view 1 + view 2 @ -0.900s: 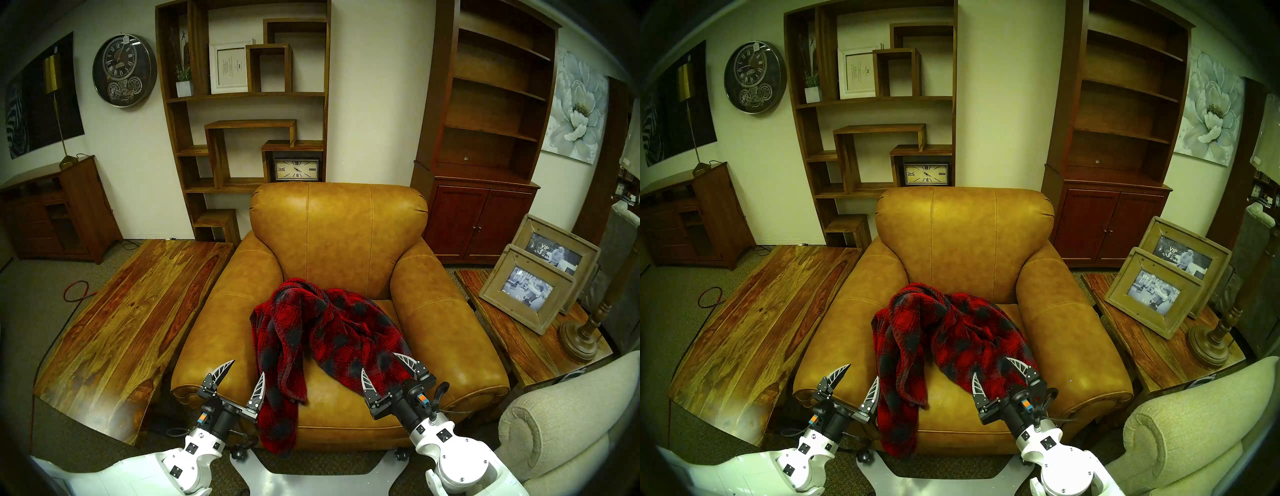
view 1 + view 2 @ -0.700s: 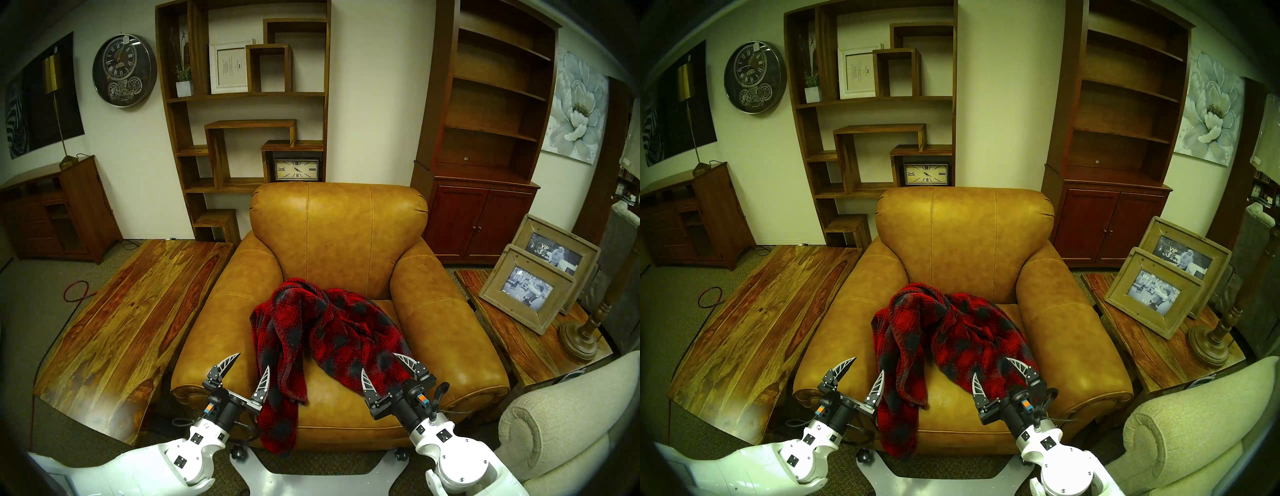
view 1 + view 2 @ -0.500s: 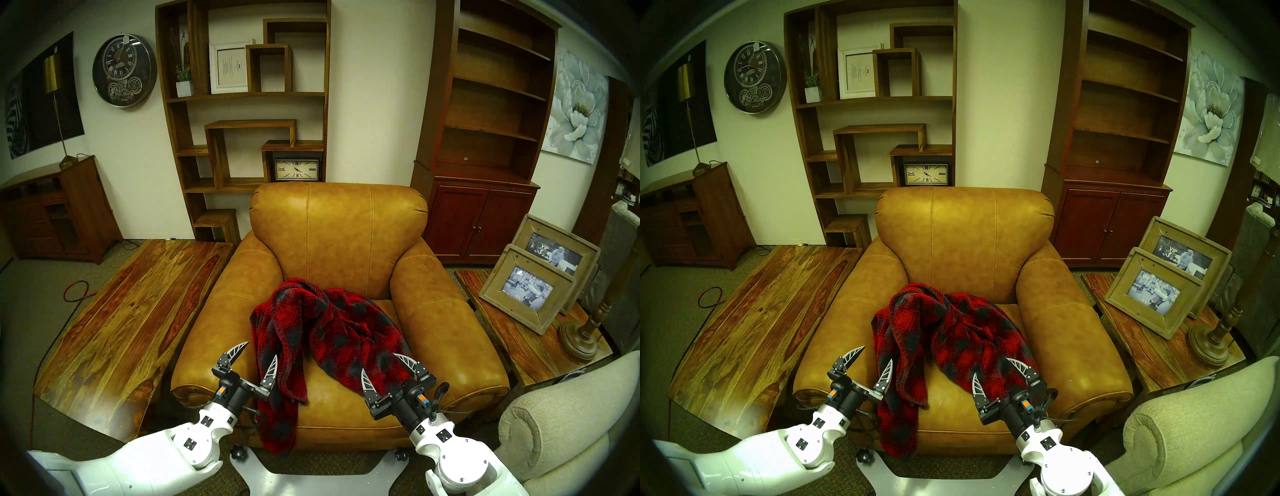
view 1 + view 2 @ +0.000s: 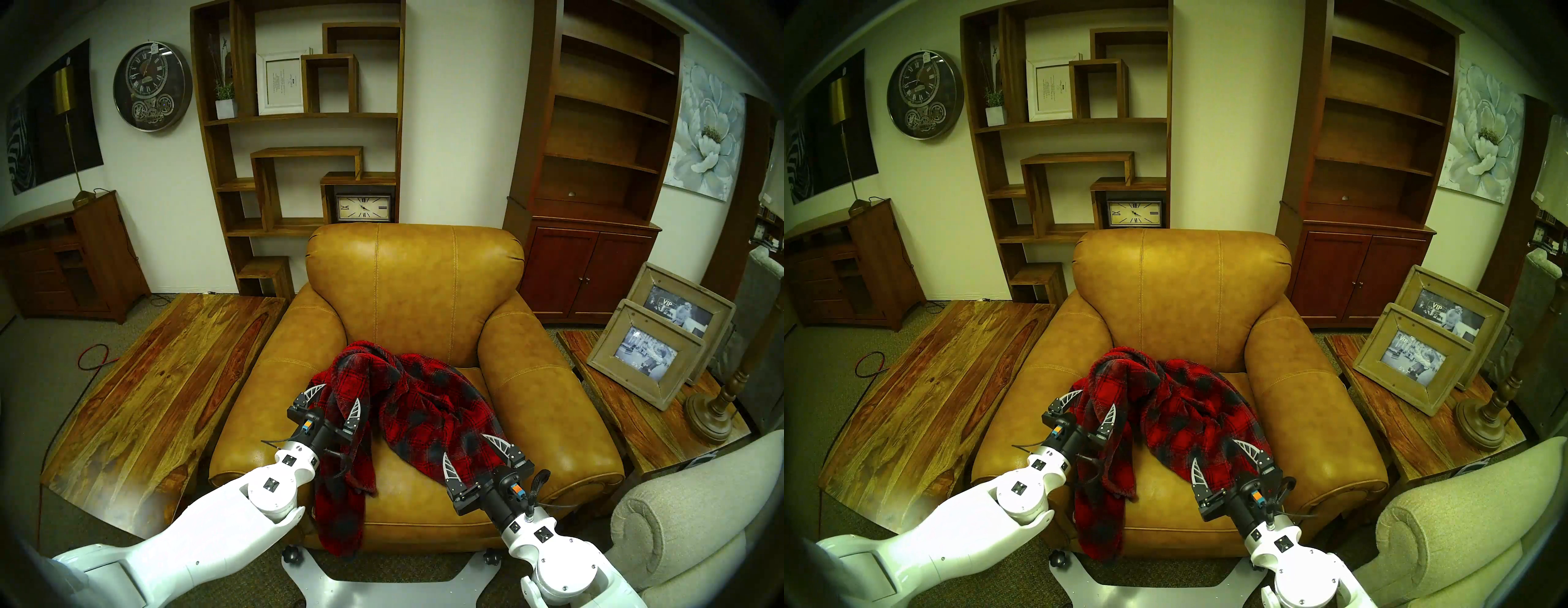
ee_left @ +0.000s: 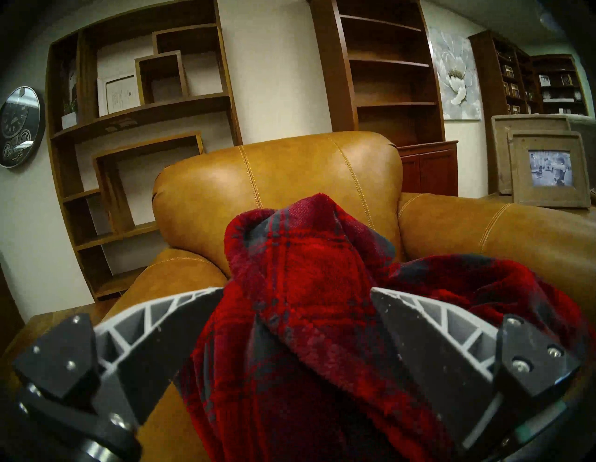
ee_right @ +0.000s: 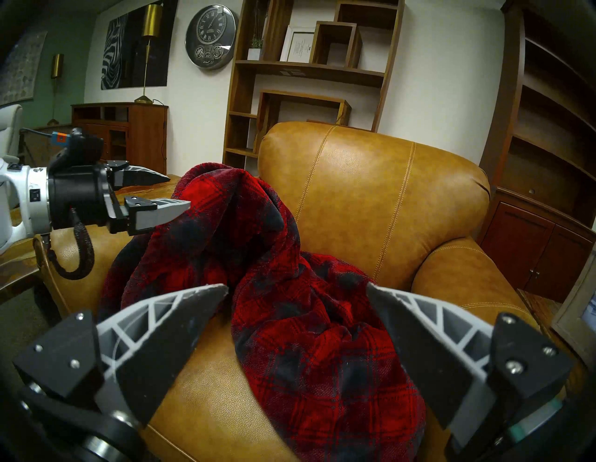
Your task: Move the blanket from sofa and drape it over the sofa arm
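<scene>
The red plaid blanket lies bunched on the seat of the tan leather sofa, with one end hanging over the seat's front edge. The sofa arm on the left is bare. My left gripper is open, and its fingers straddle a raised fold on the blanket's left side; the left wrist view shows this fold between the fingers. My right gripper is open, low over the blanket's front right part, and it holds nothing.
A long wooden coffee table stands close to the sofa's left side. On the right, a side table holds picture frames and a lamp base. A beige fabric scrolled arm is at the near right. Shelves stand behind the sofa.
My left arm has reached forward and to the right, from in front of the sofa arm to the blanket's left fold, with its gripper still open. The right arm and the blanket have not moved.
</scene>
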Controlling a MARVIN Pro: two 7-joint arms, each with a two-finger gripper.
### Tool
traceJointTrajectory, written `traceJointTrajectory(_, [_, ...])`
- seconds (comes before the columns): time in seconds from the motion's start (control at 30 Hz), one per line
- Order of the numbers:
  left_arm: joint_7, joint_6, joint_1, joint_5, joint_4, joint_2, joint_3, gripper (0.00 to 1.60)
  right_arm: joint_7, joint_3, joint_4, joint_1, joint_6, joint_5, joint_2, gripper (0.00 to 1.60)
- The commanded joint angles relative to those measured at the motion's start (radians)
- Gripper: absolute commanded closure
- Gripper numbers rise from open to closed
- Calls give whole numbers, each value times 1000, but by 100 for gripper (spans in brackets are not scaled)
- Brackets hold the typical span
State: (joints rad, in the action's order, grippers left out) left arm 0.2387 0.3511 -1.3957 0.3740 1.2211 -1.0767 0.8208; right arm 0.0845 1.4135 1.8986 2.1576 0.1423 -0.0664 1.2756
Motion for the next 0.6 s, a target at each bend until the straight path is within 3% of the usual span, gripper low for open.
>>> traceJointTrajectory(0.0, [-30, -113, 107, -13, -68, -108, 23, 0, 2, -2, 17, -6, 5, -1, 0, 0])
traceJointTrajectory(0.03, [-38, -130, 114, -7, -79, -116, 27, 0, 2, -2, 16, -6, 5, -1, 0, 0])
traceJointTrajectory(0.07, [-48, -174, 190, -12, -149, -145, -7, 0, 1, -2, 16, -6, 5, -1, 0, 0])
traceJointTrajectory(0.1, [-55, -200, 203, -6, -174, -162, -3, 0, 1, -2, 16, -6, 5, -1, 0, 0])
traceJointTrajectory(0.17, [-57, -208, 160, -13, -159, -166, 30, 0, 1, -2, 15, -6, 5, 0, 0, 0])
traceJointTrajectory(0.4, [-97, -319, 232, -49, -321, -233, -16, 0, 0, -3, 15, -7, 6, 0, -1, 0])
traceJointTrajectory(0.43, [-100, -330, 253, -52, -352, -244, -27, 16, 0, -3, 15, -7, 6, 0, -1, 0])
traceJointTrajectory(0.47, [-97, -340, 257, -58, -367, -255, -23, 51, -1, -3, 15, -7, 6, 0, -1, 0])
traceJointTrajectory(0.5, [-99, -343, 254, -63, -372, -261, -16, 104, -1, -3, 15, -7, 6, 0, -1, 0])
traceJointTrajectory(0.53, [-103, -350, 277, -66, -404, -274, -21, 123, -1, -4, 15, -7, 6, 0, -1, 0])
traceJointTrajectory(0.57, [-107, -360, 293, -71, -427, -281, -25, 160, -1, -4, 15, -7, 6, 0, -1, 0])
